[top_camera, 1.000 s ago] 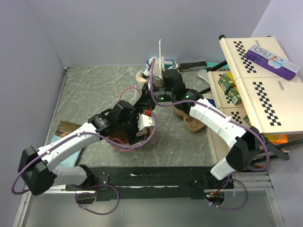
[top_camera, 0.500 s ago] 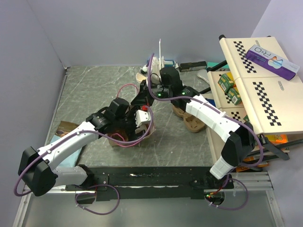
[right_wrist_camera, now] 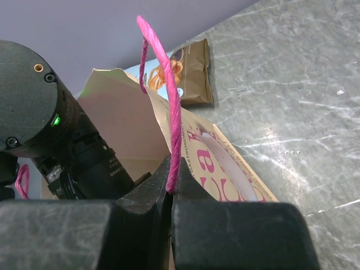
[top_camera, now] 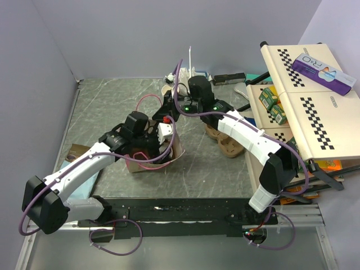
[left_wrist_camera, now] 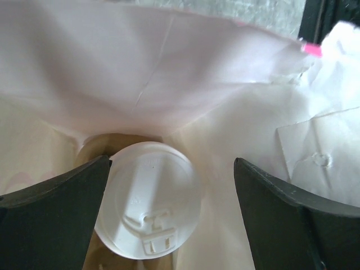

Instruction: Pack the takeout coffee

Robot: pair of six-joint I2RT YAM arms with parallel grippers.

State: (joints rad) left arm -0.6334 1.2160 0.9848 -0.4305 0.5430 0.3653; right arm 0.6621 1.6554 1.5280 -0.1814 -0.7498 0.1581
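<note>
Letters "RO" on the purple box (top_camera: pixel 322 70); pink lettering on the paper bag (right_wrist_camera: pixel 219 169) illegible

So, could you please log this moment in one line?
left pincer: open, over lidded cup in bag | right pincer: shut on handle

Walls are matte lavender: back wall (top_camera: pixel 140 34) across the top of the frame, left wall (top_camera: pixel 28 101) down the left side, a paler strip of right wall (top_camera: pixel 337 22) in the upper right corner. Tabletop (top_camera: pixel 112 101) is dark grey-green with a marbled stone look and a slight sheen, filling the centre. Along the bottom of the frame there's a black mounting plate (top_camera: pixel 185 209) on aluminium extrusion (top_camera: pixel 306 216), with a dull metal sheet (top_camera: pixel 185 253) below it. On the right, cream panels (top_camera: pixel 287 73) with black-and-white checker strips sit skewed to the table edge. Light is even and diffuse, with soft shadows only.
</note>
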